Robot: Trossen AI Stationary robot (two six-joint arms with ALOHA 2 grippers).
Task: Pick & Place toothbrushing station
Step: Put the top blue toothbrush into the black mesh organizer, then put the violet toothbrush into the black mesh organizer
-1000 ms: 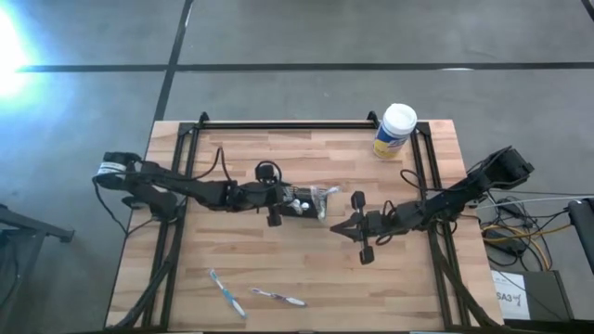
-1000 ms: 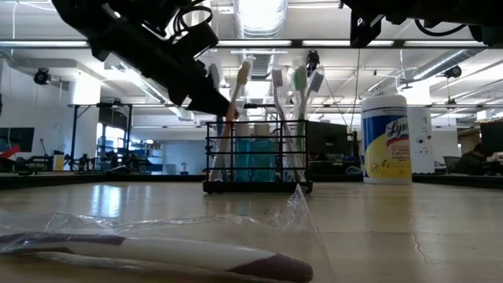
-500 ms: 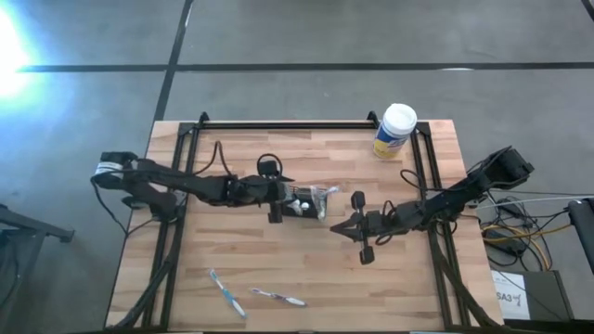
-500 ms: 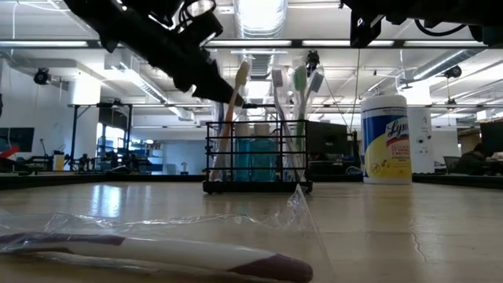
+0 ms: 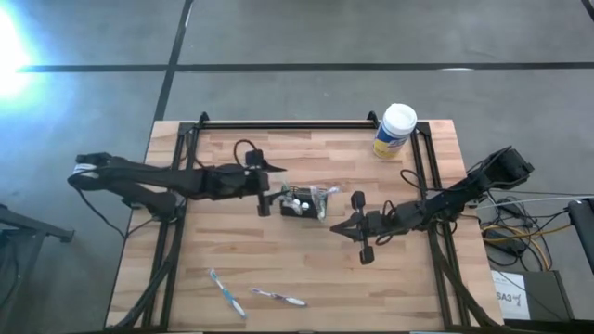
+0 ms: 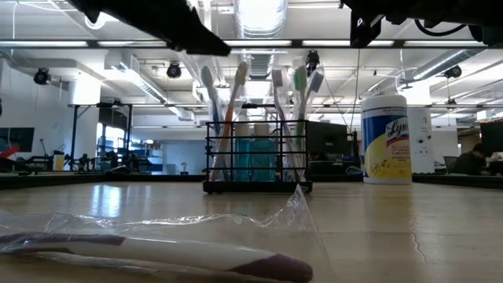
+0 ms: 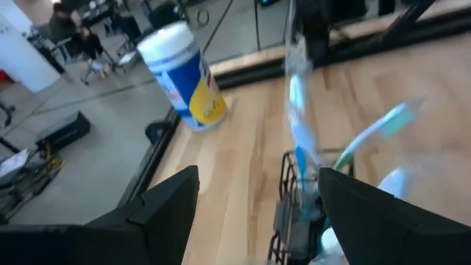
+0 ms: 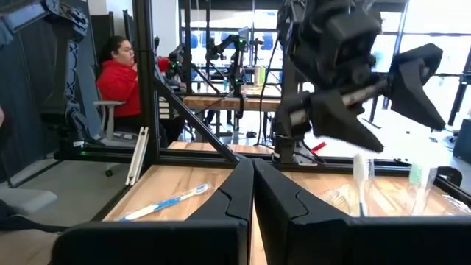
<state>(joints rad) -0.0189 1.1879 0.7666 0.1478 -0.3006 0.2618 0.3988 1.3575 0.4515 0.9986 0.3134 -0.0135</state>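
The toothbrushing station (image 5: 299, 201) is a small black mesh holder standing on its base at the middle of the wooden table, with several toothbrushes upright in it; it also shows in the low view (image 6: 257, 161) and the left wrist view (image 7: 294, 217). My left gripper (image 5: 271, 189) is open and empty, just left of the station and above it, its fingers (image 7: 165, 206) wide apart. My right gripper (image 5: 334, 227) is shut and empty, to the right of the station; its fingers (image 8: 239, 184) lie together.
A white-lidded, yellow-labelled canister (image 5: 395, 130) stands at the far right of the table. Two loose toothbrushes (image 5: 225, 294) (image 5: 278, 298) lie near the front edge, one in clear wrap (image 6: 157, 251). A person in red (image 8: 121, 77) sits beyond the table.
My left gripper has drawn back from the station toward the table's left edge and gone up, to the top of the low view. The toothbrush at the station's left side, before behind the gripper, now stands in plain view. The station has stayed in place.
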